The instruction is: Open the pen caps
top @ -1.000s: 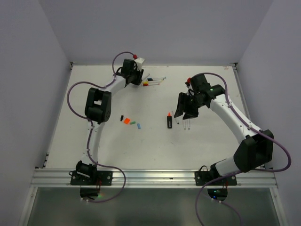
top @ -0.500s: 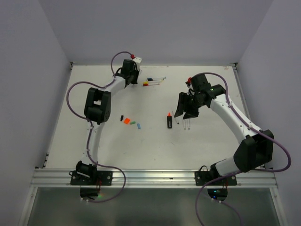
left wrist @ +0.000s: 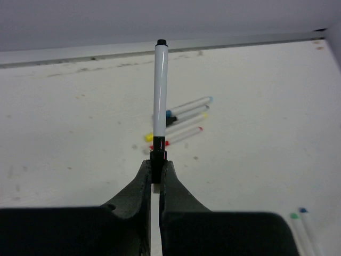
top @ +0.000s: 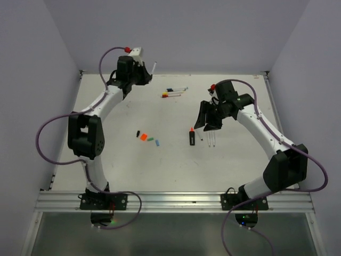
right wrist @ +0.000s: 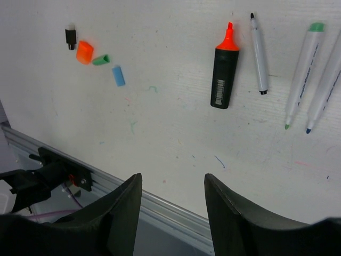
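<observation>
4 loose caps (right wrist: 84,52) — L tool (left wrist: 156,166), 1 pen (left wrist: 161,90)

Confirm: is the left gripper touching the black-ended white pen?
Touching. Left wrist view: the left gripper is shut on the black lower end of the white pen, no gap visible.

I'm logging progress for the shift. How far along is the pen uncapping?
Done: four loose caps lie off; the highlighter and three thin pens show bare tips. In hand: the left hand grips a raised pen by its black cap. Left: that one plus four capped pens farther back.
</observation>
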Tool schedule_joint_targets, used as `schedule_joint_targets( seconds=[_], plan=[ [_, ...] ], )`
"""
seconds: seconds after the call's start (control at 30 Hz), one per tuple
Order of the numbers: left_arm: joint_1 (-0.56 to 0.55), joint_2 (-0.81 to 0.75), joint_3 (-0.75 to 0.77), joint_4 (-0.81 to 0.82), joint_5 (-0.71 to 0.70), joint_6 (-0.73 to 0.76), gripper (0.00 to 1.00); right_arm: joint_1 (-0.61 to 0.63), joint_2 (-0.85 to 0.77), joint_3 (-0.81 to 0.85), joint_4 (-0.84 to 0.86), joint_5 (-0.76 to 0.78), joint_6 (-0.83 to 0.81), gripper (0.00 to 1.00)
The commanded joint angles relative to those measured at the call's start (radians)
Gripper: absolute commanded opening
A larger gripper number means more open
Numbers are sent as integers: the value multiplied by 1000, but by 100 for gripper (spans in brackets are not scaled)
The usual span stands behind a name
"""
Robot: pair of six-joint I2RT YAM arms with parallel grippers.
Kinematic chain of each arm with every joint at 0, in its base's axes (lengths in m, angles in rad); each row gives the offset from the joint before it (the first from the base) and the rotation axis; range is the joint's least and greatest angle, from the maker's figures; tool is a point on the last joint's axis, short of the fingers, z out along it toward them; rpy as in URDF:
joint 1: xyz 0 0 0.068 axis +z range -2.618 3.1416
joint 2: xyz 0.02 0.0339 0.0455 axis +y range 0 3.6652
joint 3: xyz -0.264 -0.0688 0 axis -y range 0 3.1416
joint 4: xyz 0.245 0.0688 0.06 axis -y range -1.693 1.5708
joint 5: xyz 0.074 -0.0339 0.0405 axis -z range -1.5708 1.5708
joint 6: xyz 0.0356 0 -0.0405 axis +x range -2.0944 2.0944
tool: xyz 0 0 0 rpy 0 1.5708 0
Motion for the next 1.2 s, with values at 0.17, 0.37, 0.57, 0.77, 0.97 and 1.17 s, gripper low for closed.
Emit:
schedule_joint_targets(
  seconds=[0.17,0.37,0.57,0.77,0.97,1.17],
  plan=[
    [-107,-269,-462,271,534,-357,0,-6,19,65,82,-133,32,60],
    [-238,-432,-643,318,600,-399,0,-6,12,38,200,-172,94,63],
    [-252,-526,-694,308,577,-423,0,-3,-15,-45,321,-210,172,60],
    [-260,-523,-699,317,588,-437,0,3,-2,-70,375,-219,213,59],
    [-264,-512,-681,320,582,-443,0,3,-13,-61,405,-186,255,56],
    [-266,-498,-668,337,602,-453,0,3,13,-42,439,-186,270,54]
  ],
)
